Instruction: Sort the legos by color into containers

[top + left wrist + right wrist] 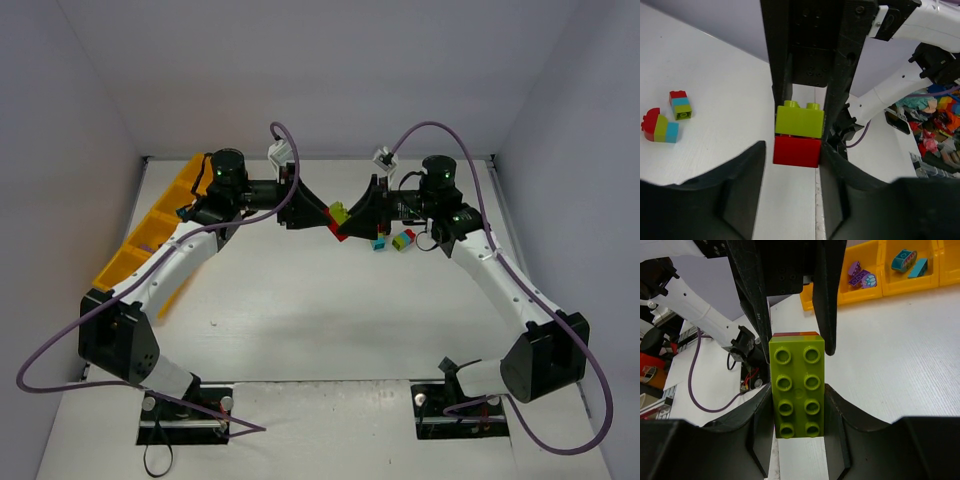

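A lime green brick (339, 212) stacked on a red brick (343, 234) hangs above the table's middle between both grippers. My right gripper (354, 219) (797, 387) is shut on the lime brick (797, 390), with both fingers against its sides. My left gripper (326, 221) (792, 145) faces it, and its fingertips flank the red brick (797, 151). Its right finger touches the brick; a thin gap shows at its left finger. The orange-yellow tray (150, 225) lies at the far left. In the right wrist view one compartment (860, 295) holds purple bricks (860, 276) and another holds teal bricks (904, 259).
Two small multicoloured stacks (381, 243) (403, 239) lie on the table under the right arm. They also show in the left wrist view, one red, teal and lime (680, 104), one red, lime and teal (660, 127). Purple cables loop from both arms.
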Robot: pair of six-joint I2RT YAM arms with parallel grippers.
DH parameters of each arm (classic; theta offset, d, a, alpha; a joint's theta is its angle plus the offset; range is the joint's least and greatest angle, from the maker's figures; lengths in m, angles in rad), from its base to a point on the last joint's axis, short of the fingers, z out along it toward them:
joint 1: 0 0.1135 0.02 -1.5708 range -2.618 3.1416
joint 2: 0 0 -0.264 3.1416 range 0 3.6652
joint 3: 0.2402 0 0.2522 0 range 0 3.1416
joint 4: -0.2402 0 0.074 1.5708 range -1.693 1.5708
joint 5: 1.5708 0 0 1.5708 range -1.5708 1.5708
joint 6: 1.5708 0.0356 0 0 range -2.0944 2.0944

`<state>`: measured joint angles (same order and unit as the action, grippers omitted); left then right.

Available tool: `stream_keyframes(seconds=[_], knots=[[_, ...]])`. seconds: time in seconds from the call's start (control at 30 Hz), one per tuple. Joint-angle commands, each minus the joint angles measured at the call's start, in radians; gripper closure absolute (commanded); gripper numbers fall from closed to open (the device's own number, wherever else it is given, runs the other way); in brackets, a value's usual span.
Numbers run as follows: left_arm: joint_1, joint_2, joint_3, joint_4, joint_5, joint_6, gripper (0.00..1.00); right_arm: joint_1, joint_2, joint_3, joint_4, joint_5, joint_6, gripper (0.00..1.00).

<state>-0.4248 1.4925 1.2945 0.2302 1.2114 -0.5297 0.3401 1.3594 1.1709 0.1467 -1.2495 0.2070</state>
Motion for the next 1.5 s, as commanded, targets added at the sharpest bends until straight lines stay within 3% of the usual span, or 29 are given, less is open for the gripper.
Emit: stream_keyframes(seconds=[0.0,0.13,0.2,0.27,0.33,0.5,0.7,0.77,0.87,0.9,1.0,1.23,1.47], knots=[[-0.008,-0.017,0.061,0.048,0.007,0.034,0.63,0.011,0.000,0.050,0.073,-0.019,-0.008,1.00],[-0.008,-0.026,0.058,0.012,-0.012,0.089,0.85,0.011,0.000,0.052,0.071,-0.013,-0.004,1.00],[-0.006,-0.032,0.058,-0.003,-0.029,0.103,0.91,0.011,-0.003,0.052,0.071,-0.002,-0.003,0.89],[-0.005,-0.034,0.061,-0.049,-0.042,0.141,0.92,0.010,-0.008,0.049,0.070,0.010,-0.004,0.70],[-0.005,-0.038,0.069,-0.092,-0.047,0.193,0.93,0.008,-0.014,0.046,0.068,0.019,-0.008,0.61],[-0.003,-0.037,0.094,-0.212,-0.055,0.279,0.95,0.002,-0.025,0.032,0.063,0.047,-0.014,0.54],[-0.002,-0.032,0.095,-0.226,-0.052,0.286,0.97,0.002,-0.022,0.030,0.060,0.064,-0.018,0.51],[-0.002,-0.032,0.095,-0.226,-0.050,0.284,0.97,0.002,-0.023,0.029,0.060,0.067,-0.020,0.54],[-0.002,-0.032,0.098,-0.226,-0.050,0.284,0.97,0.002,-0.022,0.027,0.057,0.070,-0.021,0.75],[-0.002,-0.032,0.098,-0.224,-0.050,0.284,0.97,0.002,-0.020,0.027,0.057,0.070,-0.021,0.86],[-0.002,-0.032,0.098,-0.226,-0.050,0.284,0.97,0.002,-0.025,0.024,0.056,0.078,-0.026,1.00],[0.041,-0.023,0.068,-0.310,-0.046,0.341,1.00,-0.021,-0.062,0.010,0.053,0.127,-0.032,1.00],[0.159,-0.037,0.009,-0.432,0.007,0.421,1.00,-0.072,-0.120,-0.011,0.050,0.159,-0.034,1.00]])
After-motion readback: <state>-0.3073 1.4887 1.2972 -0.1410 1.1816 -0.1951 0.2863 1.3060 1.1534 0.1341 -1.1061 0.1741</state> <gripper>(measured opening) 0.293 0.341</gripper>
